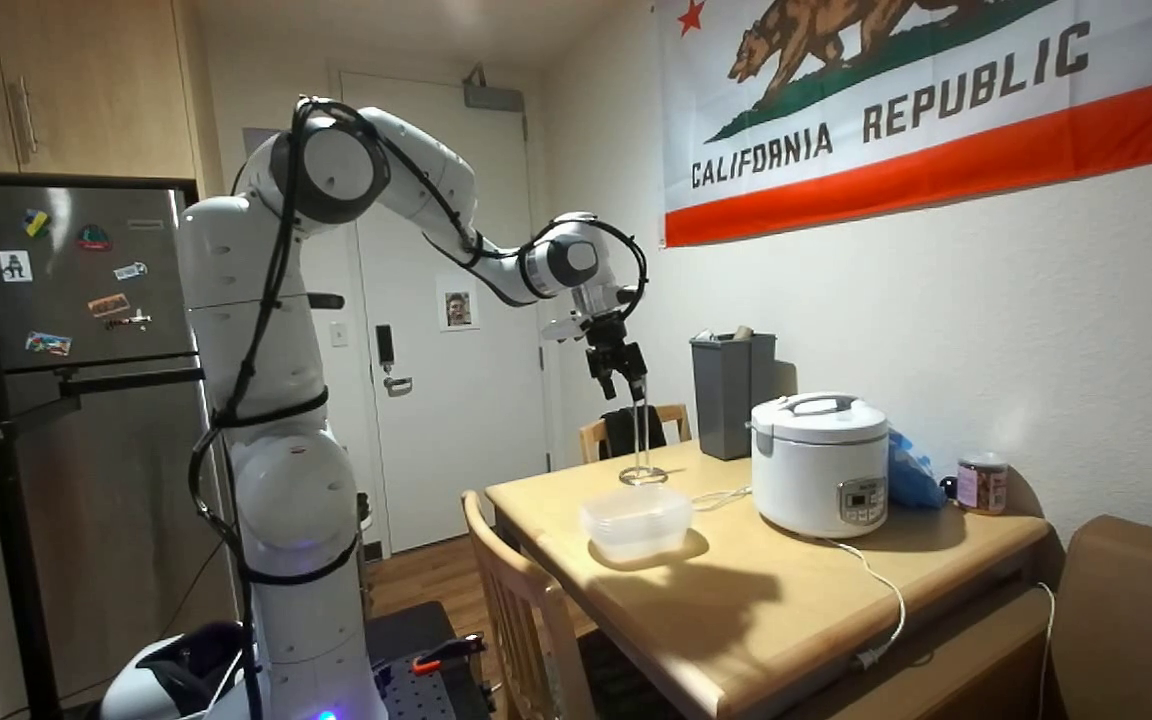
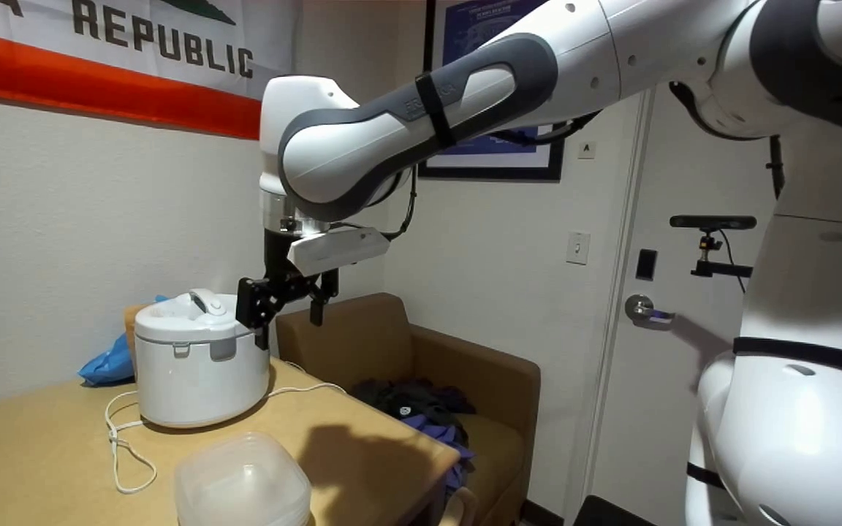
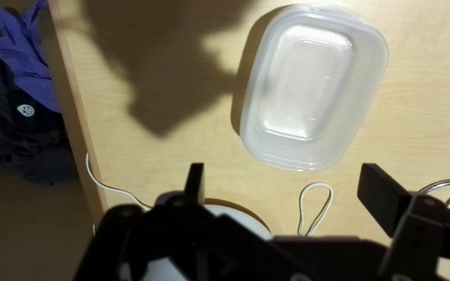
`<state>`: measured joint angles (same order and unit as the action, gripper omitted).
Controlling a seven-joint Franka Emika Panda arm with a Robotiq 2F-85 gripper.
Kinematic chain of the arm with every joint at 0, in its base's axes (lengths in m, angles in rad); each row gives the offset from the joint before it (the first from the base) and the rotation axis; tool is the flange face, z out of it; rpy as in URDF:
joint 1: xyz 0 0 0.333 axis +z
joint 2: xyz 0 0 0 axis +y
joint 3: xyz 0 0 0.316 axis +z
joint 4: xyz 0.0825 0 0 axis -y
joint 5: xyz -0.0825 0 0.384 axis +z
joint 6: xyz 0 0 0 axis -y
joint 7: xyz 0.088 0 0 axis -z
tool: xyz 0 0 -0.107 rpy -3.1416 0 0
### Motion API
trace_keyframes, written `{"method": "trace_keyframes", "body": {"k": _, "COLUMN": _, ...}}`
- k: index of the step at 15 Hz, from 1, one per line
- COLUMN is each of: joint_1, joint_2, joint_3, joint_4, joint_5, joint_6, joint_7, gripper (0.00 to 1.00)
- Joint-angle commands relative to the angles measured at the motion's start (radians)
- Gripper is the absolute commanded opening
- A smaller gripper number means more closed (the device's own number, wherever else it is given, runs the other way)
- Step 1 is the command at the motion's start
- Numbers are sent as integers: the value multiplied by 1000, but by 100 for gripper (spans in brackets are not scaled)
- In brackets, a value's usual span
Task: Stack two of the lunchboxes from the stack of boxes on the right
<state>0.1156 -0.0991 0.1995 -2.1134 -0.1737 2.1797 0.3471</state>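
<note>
Gripper (image 3: 282, 175) is spread wide, fyi. Wrist view: stack of boxes (image 3: 309, 88) sits upper right, decent stretch of tabletop (image 3: 150, 162) running left to the table edge (image 3: 75, 117), cord loop (image 3: 318, 183) pretty close below it.

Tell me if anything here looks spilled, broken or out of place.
I see no spill or damage, and the nested lunchboxes stand upright. A white cord by the rice cooker trails over the edge of the table, its plug loose, which looks untidy. Dark and purple clothes lie heaped on the armchair.
</note>
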Motion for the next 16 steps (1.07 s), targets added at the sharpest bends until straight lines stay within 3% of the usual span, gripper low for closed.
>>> {"method": "trace_keyframes", "body": {"k": 1, "joint_1": 21, "joint_2": 85, "joint_3": 8, "joint_4": 85, "joint_5": -12, "joint_6": -37, "joint_7": 24, "gripper": 100}}
{"method": "trace_keyframes", "body": {"k": 10, "joint_1": 44, "joint_2": 301, "joint_3": -45, "joint_4": 170, "joint_5": 14, "joint_6": -63, "joint_7": 36, "gripper": 100}}
{"method": "trace_keyframes", "body": {"k": 16, "joint_1": 32, "joint_2": 378, "joint_3": -61, "joint_4": 140, "joint_5": 162, "joint_6": -7, "joint_7": 2, "gripper": 100}}
